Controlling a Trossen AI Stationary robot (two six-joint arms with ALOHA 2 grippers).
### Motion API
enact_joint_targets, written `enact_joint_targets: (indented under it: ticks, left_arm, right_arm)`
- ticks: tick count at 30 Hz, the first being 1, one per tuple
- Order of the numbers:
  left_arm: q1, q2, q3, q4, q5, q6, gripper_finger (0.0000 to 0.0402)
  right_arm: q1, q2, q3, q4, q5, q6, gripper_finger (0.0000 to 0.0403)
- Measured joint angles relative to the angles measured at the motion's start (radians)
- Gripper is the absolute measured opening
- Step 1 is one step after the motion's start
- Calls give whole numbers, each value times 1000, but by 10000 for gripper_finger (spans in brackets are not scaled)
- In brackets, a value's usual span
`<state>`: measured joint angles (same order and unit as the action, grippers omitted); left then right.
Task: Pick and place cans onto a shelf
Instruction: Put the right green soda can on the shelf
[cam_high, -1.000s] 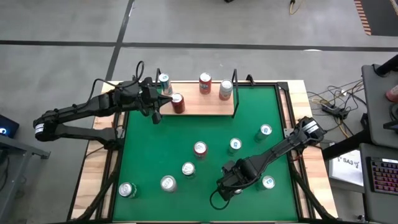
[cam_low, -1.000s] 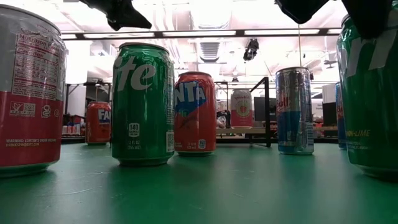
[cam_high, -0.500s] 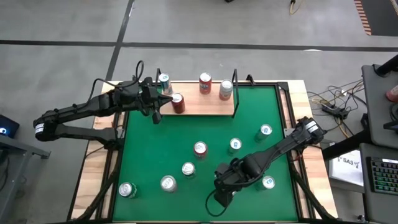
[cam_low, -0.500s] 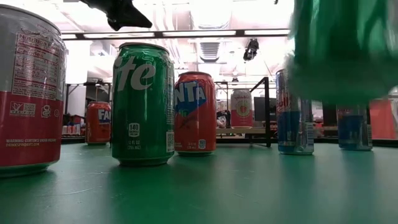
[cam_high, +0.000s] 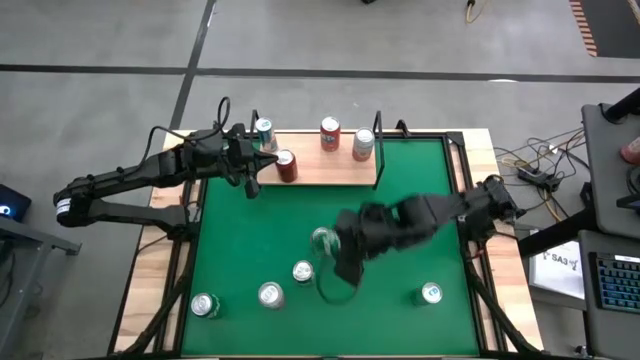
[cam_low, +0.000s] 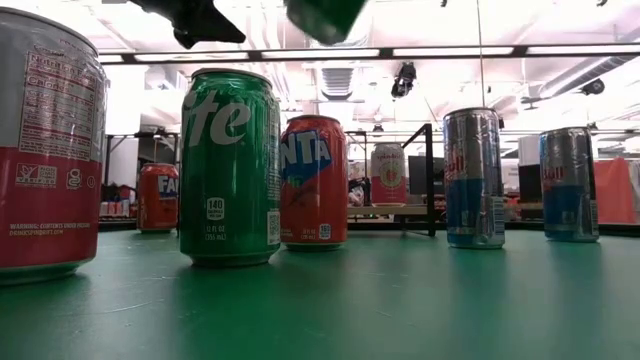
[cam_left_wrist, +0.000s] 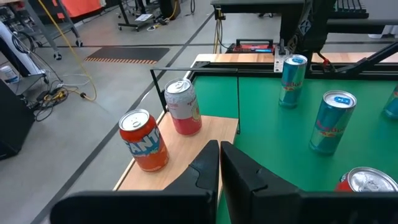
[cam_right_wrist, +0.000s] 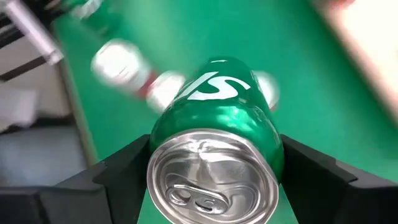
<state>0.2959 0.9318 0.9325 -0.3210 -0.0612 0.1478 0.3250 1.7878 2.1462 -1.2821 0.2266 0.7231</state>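
Held can: right gripper (cam_right_wrist: 214, 168) clamps the green aluminium drink can (cam_right_wrist: 214, 134) by its sides, lifted mid-table.
Handling: likely rigid, smooth, slippery, dentable; grip mid-body.
Left gripper (cam_left_wrist: 219, 163): closed, empty, at the light-wood board shelf (cam_high: 325, 168), 11 o'clock.

You have a green-topped, wood-edged table (cam_high: 250, 250) carrying scattered upright cans (cam_high: 270, 294) and, along its far edge, a light-wood shelf (cam_high: 330, 168) bearing four cans.

Right tool (cam_high: 335, 245) mid-surface (cam_high: 240, 290), soda can (cam_right_wrist: 217, 134) between its fingers, lifted. Four cans (cam_high: 270, 294) on the surface nearer the front edge than it, three cans (cam_high: 431, 293) to its right. Shelf (cam_high: 320, 168) beyond it carries four cans (cam_high: 330, 133); left tool (cam_high: 255, 170) at the shelf's left end.
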Motion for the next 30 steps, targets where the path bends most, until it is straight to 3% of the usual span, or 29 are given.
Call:
enact_joint_targets:
  ticks: [8, 15, 20, 30]
  left_arm:
    - [0, 0, 0, 0, 1, 0, 0]
    - [0, 0, 0, 0, 1, 0, 0]
    - [0, 0, 0, 0, 2, 0, 0]
    - [0, 0, 0, 0, 2, 0, 0]
  right_arm:
    - [-277, 0, 26, -1, 7, -242, 290]
    - [-482, 0, 18, -28, -88, -352, 290]
    - [-551, 0, -2, -27, -158, -396, 290]
    - [-574, 0, -68, -26, -157, -428, 290]
